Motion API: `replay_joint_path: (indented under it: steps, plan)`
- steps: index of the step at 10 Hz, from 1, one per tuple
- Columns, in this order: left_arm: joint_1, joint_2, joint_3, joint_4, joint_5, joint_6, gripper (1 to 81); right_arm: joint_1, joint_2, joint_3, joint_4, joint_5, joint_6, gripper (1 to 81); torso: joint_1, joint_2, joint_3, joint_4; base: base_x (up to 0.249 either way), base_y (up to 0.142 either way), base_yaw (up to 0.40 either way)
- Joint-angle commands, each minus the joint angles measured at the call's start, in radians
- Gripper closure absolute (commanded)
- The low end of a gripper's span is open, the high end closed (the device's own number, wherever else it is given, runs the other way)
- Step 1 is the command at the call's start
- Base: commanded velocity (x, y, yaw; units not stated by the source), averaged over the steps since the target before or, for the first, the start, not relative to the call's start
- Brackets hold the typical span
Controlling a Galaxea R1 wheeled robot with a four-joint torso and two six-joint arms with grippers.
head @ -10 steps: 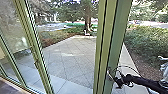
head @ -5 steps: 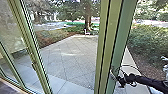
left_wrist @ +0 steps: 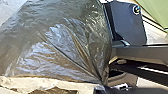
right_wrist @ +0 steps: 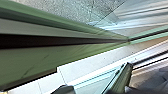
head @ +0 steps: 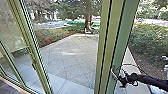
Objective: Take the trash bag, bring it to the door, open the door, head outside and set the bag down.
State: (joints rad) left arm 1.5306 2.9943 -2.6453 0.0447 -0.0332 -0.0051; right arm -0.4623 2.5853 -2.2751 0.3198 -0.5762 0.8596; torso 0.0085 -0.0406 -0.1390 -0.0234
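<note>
Left claw [left_wrist: 101, 86] grasped trash bag [left_wrist: 60, 47].
We saw right claw [head: 116, 77] at green door frame [head: 110, 42]; could not tell its grip.

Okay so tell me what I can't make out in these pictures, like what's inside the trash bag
- Trash bag contents, left wrist view: hidden by the dark plastic.
- The trash bag's full outline, left wrist view: cut off by the picture's edge.
- Whether the right gripper touches the green post, head view: too blurred.
- What the pale object by the tree trunk is, head view: too small.
</note>
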Motion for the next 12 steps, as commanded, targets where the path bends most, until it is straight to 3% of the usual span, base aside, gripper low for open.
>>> replay_joint_path:
  steps: [1, 12]
  plan:
    - [-0.025, -0.004, 0.004, 0.001, 0.061, -0.001, 81.1, 0.207, -0.063, 0.020, -0.019, -0.093, -0.037, 1.0, 0.000, 0.000, 0.000, 0.000, 0.000, 0.000, 0.000]
    - [0.000, -0.012, 0.005, 0.004, 0.053, -0.001, 81.1, 0.359, -0.049, -0.016, -0.243, -0.079, -0.043, 1.0, -0.001, 0.001, -0.002, 0.000, 0.000, 0.000, 0.000]
